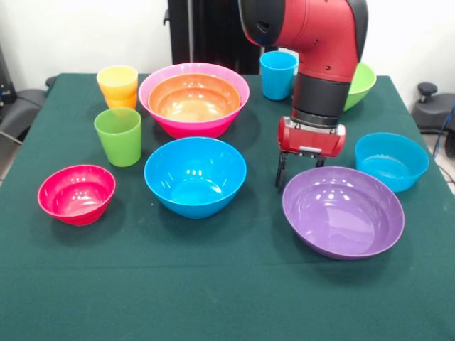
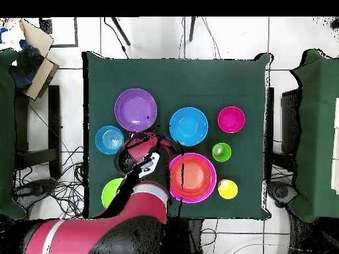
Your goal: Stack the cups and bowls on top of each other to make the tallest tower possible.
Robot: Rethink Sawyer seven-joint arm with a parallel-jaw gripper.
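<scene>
Front view: the gripper (image 1: 298, 170) hangs low over the table (image 1: 213, 284), just behind the far rim of the purple bowl (image 1: 343, 211). One dark finger (image 1: 281, 170) shows plainly at its left side; the other is half hidden behind the purple rim, so I cannot tell how wide the jaws stand, and whether a tip touches that rim is unclear. Nothing shows between them. The arm (image 1: 320, 42) drops in from the top edge and covers part of the light green bowl (image 1: 359, 85) near the far right corner; the blue cup (image 1: 277, 74) stands beside it at the far edge. The orange bowl (image 1: 193, 98) sits nested inside the pink bowl (image 1: 193, 121), far centre. The yellow cup (image 1: 118, 82) sits in the orange cup (image 1: 122, 101), toward the far left corner, only a band of orange showing. The green cup (image 1: 119, 136) stands just in front of them. The blue bowl (image 1: 195, 175) is mid-table, the red-pink bowl (image 1: 76, 193) near the left edge, the light blue bowl (image 1: 391, 160) near the right edge.

Overhead view: the arm (image 2: 126, 218) sweeps in from the bottom edge and the gripper (image 2: 140, 147) is a red blur between the purple bowl (image 2: 136, 110), light blue bowl (image 2: 109, 139) and pink bowl (image 2: 193, 176); the jaws are unreadable here. The light green bowl (image 2: 111, 192) is half covered and the blue cup is hidden.
</scene>
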